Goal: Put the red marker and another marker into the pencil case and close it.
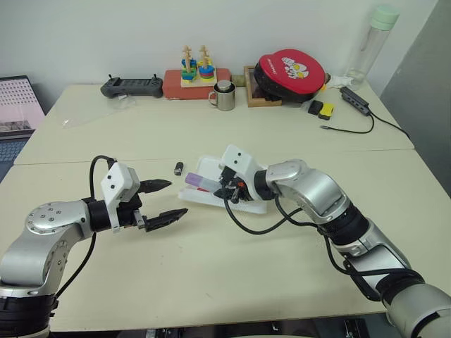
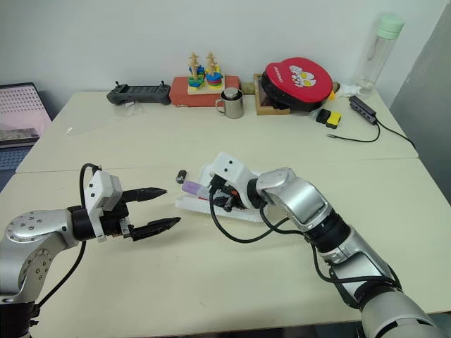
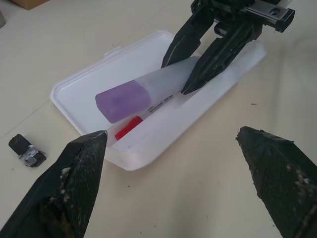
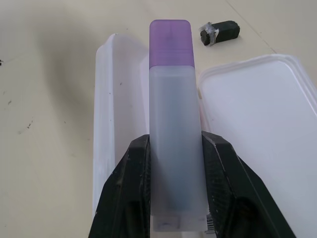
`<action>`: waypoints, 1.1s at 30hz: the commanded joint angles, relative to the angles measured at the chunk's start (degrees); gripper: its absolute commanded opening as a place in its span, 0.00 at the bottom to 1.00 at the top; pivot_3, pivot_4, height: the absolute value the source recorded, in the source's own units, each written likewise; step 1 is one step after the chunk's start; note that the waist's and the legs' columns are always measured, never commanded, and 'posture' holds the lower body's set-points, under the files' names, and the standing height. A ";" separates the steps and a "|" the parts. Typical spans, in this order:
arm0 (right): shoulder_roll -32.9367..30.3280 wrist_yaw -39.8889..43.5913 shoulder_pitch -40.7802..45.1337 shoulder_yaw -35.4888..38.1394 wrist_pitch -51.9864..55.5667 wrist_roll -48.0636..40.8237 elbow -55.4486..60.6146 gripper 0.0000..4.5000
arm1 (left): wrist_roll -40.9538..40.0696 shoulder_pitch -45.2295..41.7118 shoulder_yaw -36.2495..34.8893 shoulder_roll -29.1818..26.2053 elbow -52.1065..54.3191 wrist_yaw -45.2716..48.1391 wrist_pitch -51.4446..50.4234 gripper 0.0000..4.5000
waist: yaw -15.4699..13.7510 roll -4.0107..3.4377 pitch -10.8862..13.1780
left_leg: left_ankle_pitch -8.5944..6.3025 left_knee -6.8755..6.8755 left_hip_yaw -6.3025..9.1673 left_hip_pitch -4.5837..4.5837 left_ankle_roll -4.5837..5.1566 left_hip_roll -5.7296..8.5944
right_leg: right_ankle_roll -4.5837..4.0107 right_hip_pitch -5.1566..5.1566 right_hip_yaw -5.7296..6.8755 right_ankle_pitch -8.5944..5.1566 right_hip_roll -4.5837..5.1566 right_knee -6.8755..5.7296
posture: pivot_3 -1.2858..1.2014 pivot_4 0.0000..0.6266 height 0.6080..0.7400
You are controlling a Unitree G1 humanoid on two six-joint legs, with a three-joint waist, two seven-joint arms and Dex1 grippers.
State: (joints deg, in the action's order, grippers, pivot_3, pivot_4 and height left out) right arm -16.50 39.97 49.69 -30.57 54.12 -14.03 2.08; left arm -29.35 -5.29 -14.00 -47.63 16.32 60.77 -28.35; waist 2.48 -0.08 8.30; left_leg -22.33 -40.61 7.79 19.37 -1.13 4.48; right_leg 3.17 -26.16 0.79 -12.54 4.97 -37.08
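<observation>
I am pinching the lavender marker [image 4: 172, 124] in my right claw [image 3: 190, 67] over the open pencil case [image 3: 79, 87], where the red marker [image 3: 130, 128] is lying. My left claw [image 1: 163, 202] is hanging spread at the case's eight o'clock above the worktop [image 1: 211, 267].

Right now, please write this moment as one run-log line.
right gripper: shut on lavender marker, over open pencil case | red marker: inside case | left gripper: open, empty, beside case
</observation>
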 commanded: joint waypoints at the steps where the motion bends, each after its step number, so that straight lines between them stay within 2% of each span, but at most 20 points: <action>1: 0.36 1.11 -0.25 -0.20 -0.34 0.33 2.91 0.24 | -1.24 -0.96 -0.82 -0.93 1.38 0.10 0.16 1.00 | 0.01 0.00 0.00 | 0.00 0.00 -0.01 0.00 0.00 0.00 | 0.00 0.00 0.00 0.00 0.00 0.00 | 0.52 0.24 1.00; 5: -1.95 4.71 -1.91 -4.26 -0.80 0.19 8.06 0.24 | -0.99 -1.28 -0.33 -0.91 1.13 0.11 0.13 1.00 | -0.04 0.00 0.00 | 0.00 0.00 0.01 0.00 0.00 0.01 | 0.00 0.00 0.01 0.00 0.00 0.00 | 0.52 0.24 1.00; 10: -2.87 4.29 -2.38 -7.51 -2.23 3.46 7.96 0.24 | -0.71 -1.78 0.34 -0.65 1.18 -0.39 -0.02 1.00 | 0.09 0.00 0.00 | 0.00 0.02 0.00 0.00 0.00 0.00 | 0.00 0.00 0.00 0.00 0.00 0.01 | 0.52 0.24 1.00; 22: -1.31 4.36 -2.69 -7.47 -3.43 6.80 5.38 0.24 | -0.39 -2.42 0.95 -0.66 1.09 -0.84 0.01 1.00 | 0.04 0.00 0.00 | 0.00 0.01 0.01 0.00 0.00 0.01 | 0.00 0.00 0.01 0.00 0.00 0.02 | 0.52 0.24 1.00; 30: -0.58 4.44 -2.84 -6.28 -3.62 6.81 5.53 0.70 | -0.10 -2.42 1.42 -0.37 1.06 -1.51 0.12 1.00 | 0.06 0.00 0.00 | 0.00 0.01 0.01 0.00 0.00 0.01 | 0.00 0.00 0.01 0.00 0.00 0.02 | 0.52 0.24 1.00; 33: -0.28 4.62 -2.64 -4.87 -3.61 6.05 5.97 0.82 | 0.05 -2.67 0.80 0.32 0.24 -3.42 -0.08 1.00 | 0.06 0.00 0.00 | 0.00 0.01 0.01 0.00 0.00 0.01 | 0.00 0.00 0.00 0.00 0.00 0.02 | 0.52 0.24 1.00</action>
State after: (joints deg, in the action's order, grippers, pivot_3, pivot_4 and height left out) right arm -17.30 43.98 46.40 -37.90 51.57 -7.53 6.34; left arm -29.15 -7.24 -11.97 -47.53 16.20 59.08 -28.44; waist 2.54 -0.08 8.31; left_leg -22.33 -40.60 7.80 19.37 -1.13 4.49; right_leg 3.18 -26.16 0.80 -12.54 4.97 -37.06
